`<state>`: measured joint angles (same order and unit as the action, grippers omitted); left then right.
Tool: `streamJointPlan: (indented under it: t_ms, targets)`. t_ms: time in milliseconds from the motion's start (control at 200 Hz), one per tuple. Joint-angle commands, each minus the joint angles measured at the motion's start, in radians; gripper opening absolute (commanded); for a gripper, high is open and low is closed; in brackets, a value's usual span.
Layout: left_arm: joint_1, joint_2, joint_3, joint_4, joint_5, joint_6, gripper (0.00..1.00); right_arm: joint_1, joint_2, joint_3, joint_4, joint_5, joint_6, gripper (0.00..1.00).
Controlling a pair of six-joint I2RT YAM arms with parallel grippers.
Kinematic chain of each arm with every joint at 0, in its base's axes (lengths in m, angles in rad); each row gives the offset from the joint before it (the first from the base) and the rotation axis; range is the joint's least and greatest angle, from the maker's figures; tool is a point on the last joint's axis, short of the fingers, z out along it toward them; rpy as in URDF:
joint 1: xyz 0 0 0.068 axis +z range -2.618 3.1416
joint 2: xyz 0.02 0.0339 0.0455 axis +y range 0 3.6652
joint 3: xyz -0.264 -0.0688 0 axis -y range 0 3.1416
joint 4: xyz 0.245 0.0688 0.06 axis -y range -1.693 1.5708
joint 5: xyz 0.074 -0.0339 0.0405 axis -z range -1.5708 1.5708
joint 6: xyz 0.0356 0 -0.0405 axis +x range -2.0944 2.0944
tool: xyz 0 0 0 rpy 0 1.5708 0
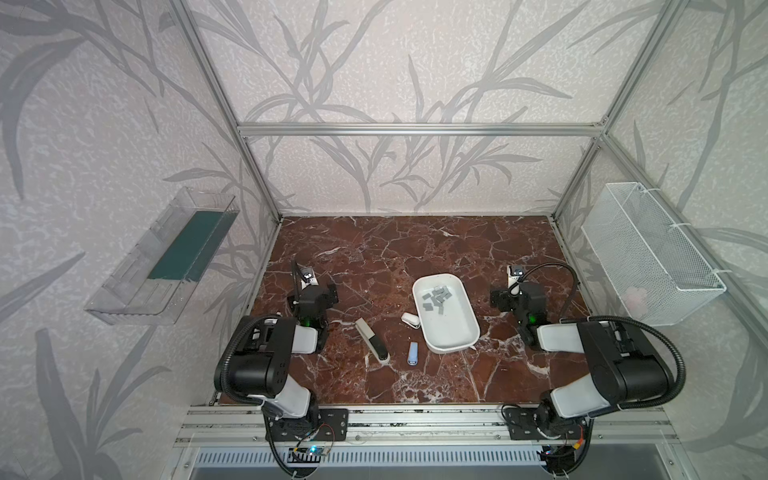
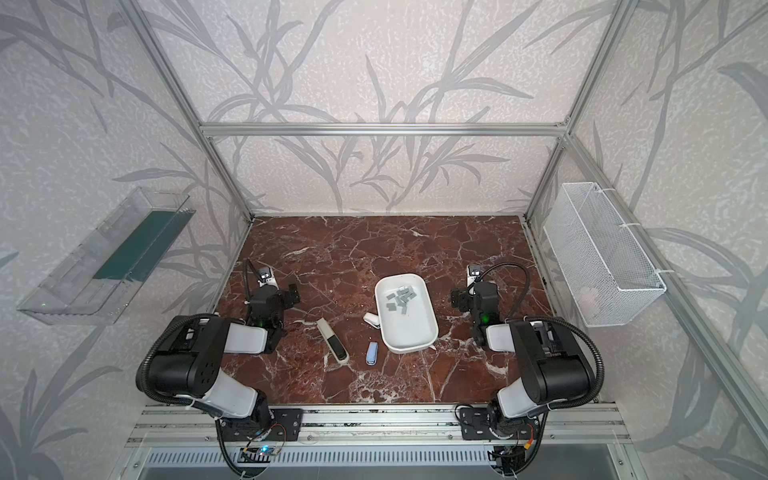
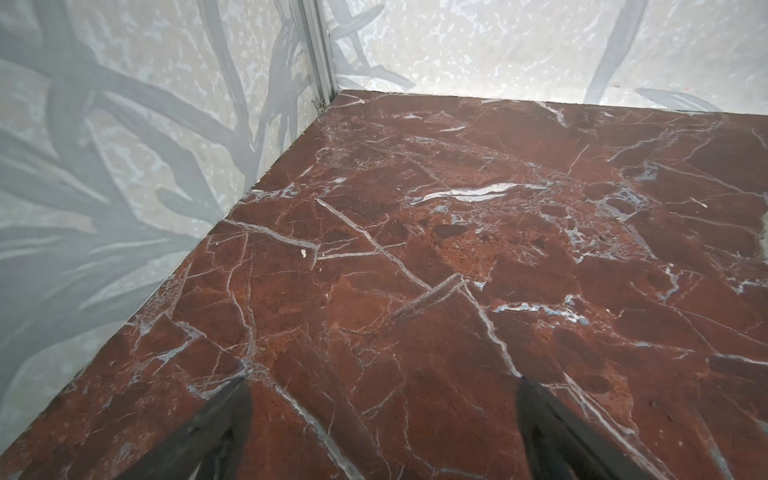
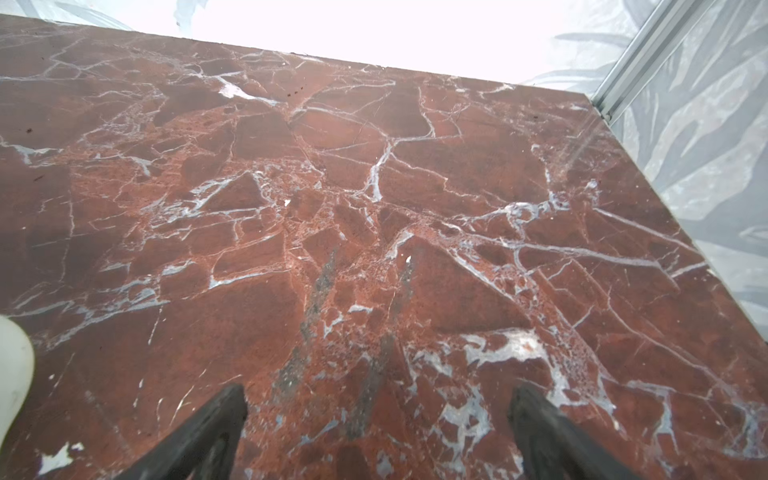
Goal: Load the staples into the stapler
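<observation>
The staples (image 1: 435, 297) lie heaped in a white tray (image 1: 451, 330) mid-frame on the worktop (image 1: 374, 249). Left of it sit a white stapler (image 1: 410, 321), a blue stapler (image 1: 412, 353) and a long black-and-cream stapler (image 1: 372, 338). My jaws flank them, touching none.

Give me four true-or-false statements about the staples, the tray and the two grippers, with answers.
1. The staples lie in the white tray. True.
2. The left gripper holds a staple strip. False: it is open and empty, above bare table.
3. The small blue item sits inside the tray. False: it lies on the table, near the tray.
4. The right gripper is open. True.
</observation>
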<state>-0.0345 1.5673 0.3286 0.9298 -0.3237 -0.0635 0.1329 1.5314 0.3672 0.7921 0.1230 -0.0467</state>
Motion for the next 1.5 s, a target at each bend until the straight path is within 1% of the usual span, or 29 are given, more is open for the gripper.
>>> streamJointPlan:
  t_ms: [0, 940, 1020, 1065, 1090, 1130, 1165, 1185, 1215, 1265, 1290, 1320, 1340, 1365, 1399, 1454, 1494]
  targets:
    - [-0.004, 0.012, 0.03, 0.077, -0.035, 0.027, 0.99, 0.008, 0.012, 0.027, 0.079, 0.026, -0.032, 0.99]
    - [-0.004, 0.012, 0.032, 0.075, -0.034, 0.027, 0.99, 0.008, 0.013, 0.027, 0.078, 0.027, -0.031, 0.99]
    - [-0.012, 0.006, 0.026, 0.085, -0.034, 0.043, 0.99, 0.008, 0.005, 0.016, 0.106, 0.027, -0.037, 0.99]
    - [-0.018, -0.016, 0.022, 0.073, -0.032, 0.047, 0.99, 0.014, -0.017, -0.006, 0.153, 0.042, -0.045, 0.99]
    - [-0.022, -0.033, 0.018, 0.079, -0.043, 0.058, 0.99, 0.028, -0.045, -0.017, 0.152, 0.085, -0.051, 0.99]
    - [-0.048, -0.09, 0.034, 0.006, -0.096, 0.073, 0.99, 0.057, -0.103, -0.019, 0.106, 0.173, -0.055, 0.99]
    - [-0.076, -0.162, 0.067, -0.103, -0.138, 0.093, 0.99, 0.082, -0.159, -0.007, 0.042, 0.229, -0.061, 0.99]
    - [-0.093, -0.204, 0.096, -0.197, -0.161, 0.096, 0.99, 0.096, -0.194, 0.005, -0.01, 0.255, -0.062, 0.99]
    - [-0.111, -0.264, 0.143, -0.328, -0.188, 0.068, 0.99, 0.116, -0.245, 0.033, -0.117, 0.29, -0.048, 0.99]
    - [-0.115, -0.35, 0.233, -0.557, -0.181, -0.068, 0.99, 0.125, -0.327, 0.094, -0.29, 0.309, 0.078, 0.99]
    - [-0.115, -0.384, 0.273, -0.655, -0.151, -0.116, 0.99, 0.125, -0.369, 0.135, -0.426, 0.319, 0.197, 0.99]
    - [-0.117, -0.417, 0.308, -0.727, -0.095, -0.149, 0.99, 0.124, -0.409, 0.194, -0.605, 0.325, 0.352, 0.99]
    - [-0.118, -0.436, 0.329, -0.757, -0.044, -0.164, 0.99, 0.125, -0.434, 0.239, -0.718, 0.312, 0.405, 0.99]
    - [-0.119, -0.462, 0.354, -0.801, 0.022, -0.18, 0.99, 0.125, -0.461, 0.268, -0.822, 0.279, 0.438, 0.99]
    - [-0.122, -0.492, 0.381, -0.841, 0.118, -0.194, 0.99, 0.126, -0.496, 0.265, -0.851, 0.263, 0.469, 0.99]
    - [-0.124, -0.543, 0.436, -0.925, 0.261, -0.239, 0.99, 0.121, -0.57, 0.226, -0.861, 0.249, 0.56, 0.99]
    - [-0.125, -0.581, 0.479, -0.974, 0.346, -0.283, 0.99, 0.11, -0.642, 0.19, -0.849, 0.17, 0.577, 0.99]
